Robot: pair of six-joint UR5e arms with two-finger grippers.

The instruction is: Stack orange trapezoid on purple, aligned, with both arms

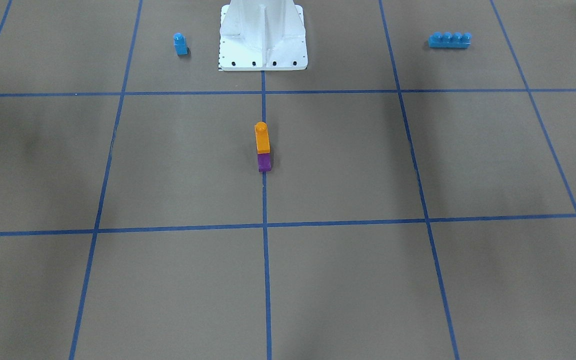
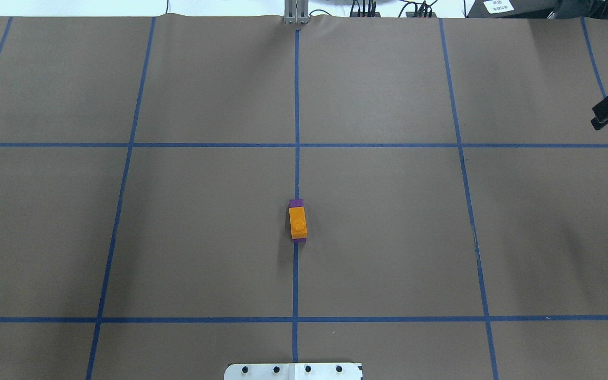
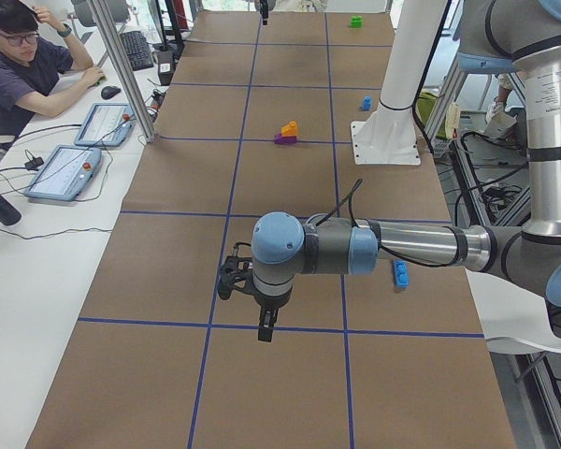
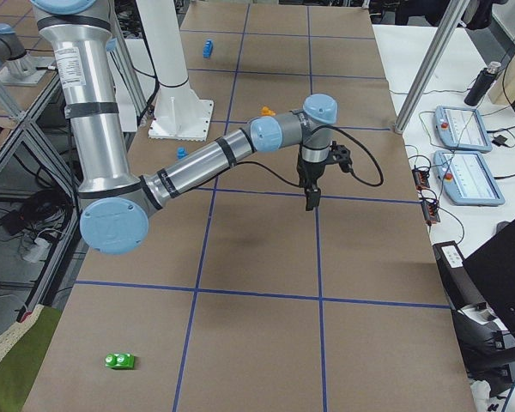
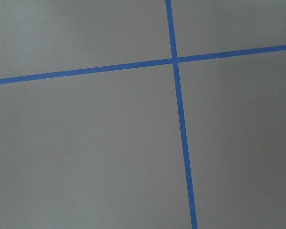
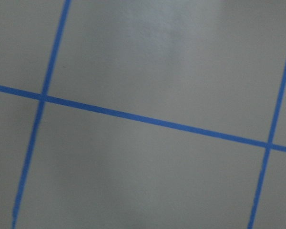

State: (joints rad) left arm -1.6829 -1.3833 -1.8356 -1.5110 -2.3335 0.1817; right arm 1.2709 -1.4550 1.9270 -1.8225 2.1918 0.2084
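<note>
The orange trapezoid (image 1: 262, 137) sits stacked on the purple brick (image 1: 264, 162) at the table's centre, on the middle blue line. From overhead the orange one (image 2: 297, 221) covers most of the purple one (image 2: 297, 202), whose ends show at both sides. Both grippers are far from the stack and hold nothing that I can see. The left gripper (image 3: 265, 333) hangs over the table's left end. The right gripper (image 4: 309, 202) hangs over the right end, and a black part of it shows at the overhead view's edge (image 2: 607, 108). I cannot tell if either is open or shut. Both wrist views show only bare table.
A small blue single-stud brick (image 1: 180, 44) and a long blue four-stud brick (image 1: 449, 39) flank the white robot base (image 1: 263, 50). A green brick (image 4: 120, 360) lies at the far right end. An operator (image 3: 19, 65) and tablets sit beside the table.
</note>
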